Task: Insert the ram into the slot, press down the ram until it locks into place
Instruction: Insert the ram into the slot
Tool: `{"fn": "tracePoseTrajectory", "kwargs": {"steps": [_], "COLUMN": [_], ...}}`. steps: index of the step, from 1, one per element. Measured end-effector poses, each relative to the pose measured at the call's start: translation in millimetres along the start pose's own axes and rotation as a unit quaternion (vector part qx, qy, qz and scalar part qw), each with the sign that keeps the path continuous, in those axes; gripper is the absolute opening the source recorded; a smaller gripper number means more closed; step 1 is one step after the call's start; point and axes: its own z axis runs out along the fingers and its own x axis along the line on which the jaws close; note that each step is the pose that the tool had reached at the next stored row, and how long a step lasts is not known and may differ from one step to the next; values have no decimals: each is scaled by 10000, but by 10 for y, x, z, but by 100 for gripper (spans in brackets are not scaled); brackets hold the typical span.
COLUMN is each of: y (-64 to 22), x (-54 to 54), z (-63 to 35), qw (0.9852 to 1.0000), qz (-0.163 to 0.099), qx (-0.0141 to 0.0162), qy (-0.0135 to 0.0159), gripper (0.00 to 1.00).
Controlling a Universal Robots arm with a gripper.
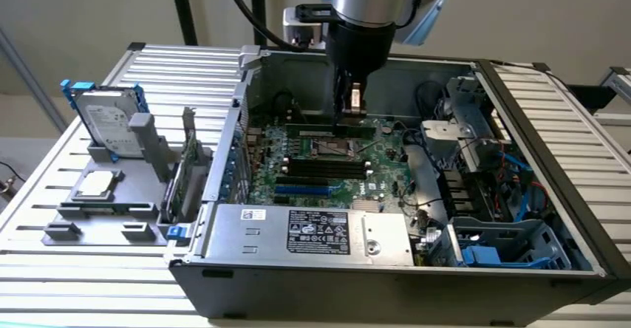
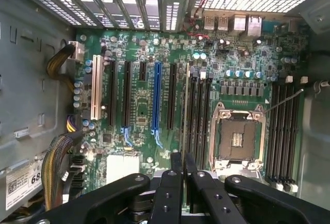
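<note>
Tool (image 1: 351,115) clamped narrowly on the ram (image 1: 326,131) above the slot (image 2: 195,116), beside the processor socket (image 2: 237,139).

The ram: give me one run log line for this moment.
gripper: shut on ram | ram: held over black slots beside CPU socket | ram: not yet seated

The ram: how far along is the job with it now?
Picked up: the gripper is shut on the ram. In hand: the ram hangs above the motherboard, near the black slots. Left: it is in no slot yet, so neither inserted nor locked.
</note>
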Motion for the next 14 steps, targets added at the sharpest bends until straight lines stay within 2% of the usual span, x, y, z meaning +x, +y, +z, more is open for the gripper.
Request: {"fn": "tracePoseTrajectory", "kwargs": {"steps": [14], "y": [-75], "x": [9], "z": [251], "qw": [10000], "qz": [68], "qx": [1], "qy": [-3], "gripper": [13]}}
